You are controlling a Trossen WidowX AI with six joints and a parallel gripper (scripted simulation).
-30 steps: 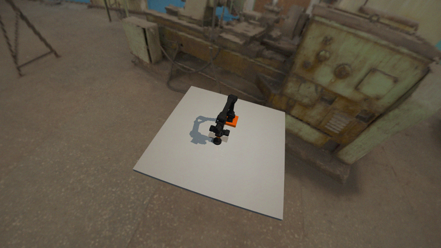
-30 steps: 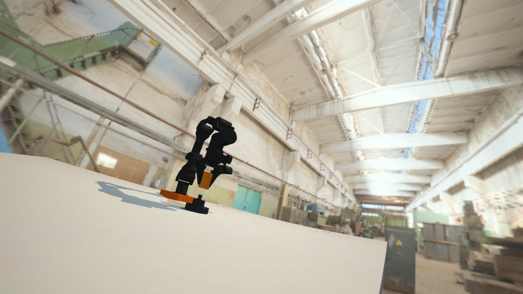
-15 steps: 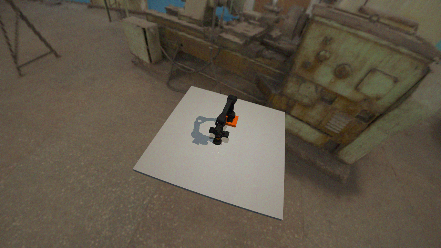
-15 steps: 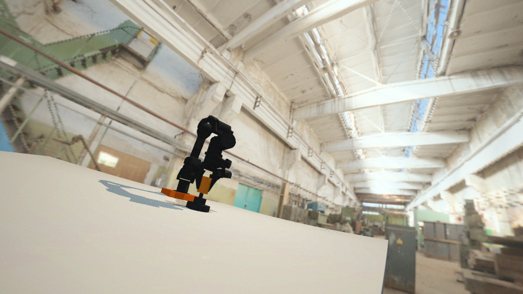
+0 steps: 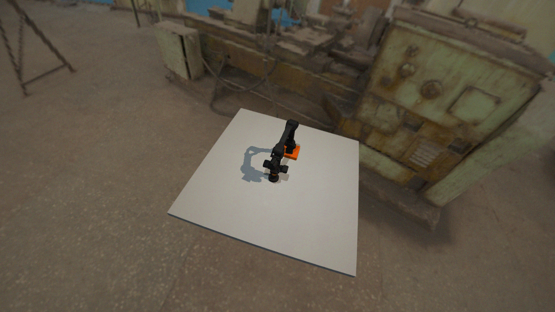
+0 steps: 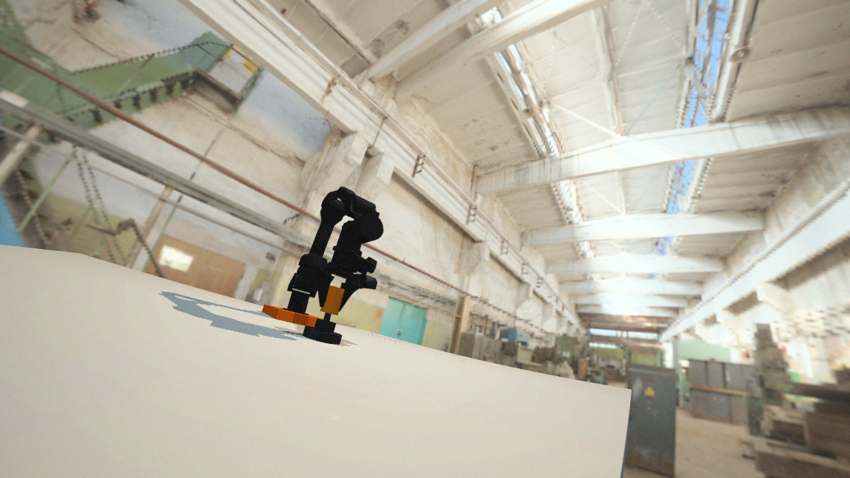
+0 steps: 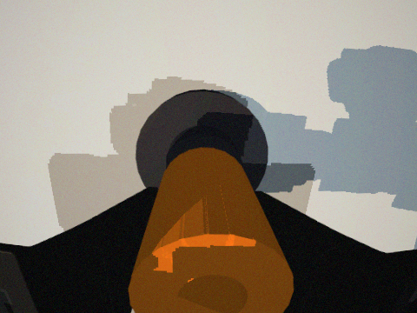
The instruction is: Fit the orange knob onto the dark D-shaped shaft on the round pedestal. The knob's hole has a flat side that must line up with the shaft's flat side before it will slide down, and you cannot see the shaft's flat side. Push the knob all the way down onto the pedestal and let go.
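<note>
My gripper (image 5: 273, 175) (image 6: 331, 301) (image 7: 205, 198) is shut on the orange knob (image 5: 274, 175) (image 6: 333, 300) (image 7: 208, 238), a cylinder held upright. The knob hangs directly over the dark round pedestal (image 5: 274, 180) (image 6: 323, 335) (image 7: 156, 139), close above it. In the wrist view the knob's lower end covers the middle of the pedestal and hides most of the dark shaft (image 7: 222, 130). In the exterior view the shaft's top (image 6: 323, 324) shows just under the knob. I cannot tell whether the knob touches the shaft. The shaft's flat side is hidden.
The arm stands on an orange base plate (image 5: 292, 152) (image 6: 288, 313) on a white table (image 5: 279, 225) (image 6: 238, 392) (image 7: 174, 17), just behind the pedestal. Old workshop machinery (image 5: 426, 100) stands beyond the table's far edge.
</note>
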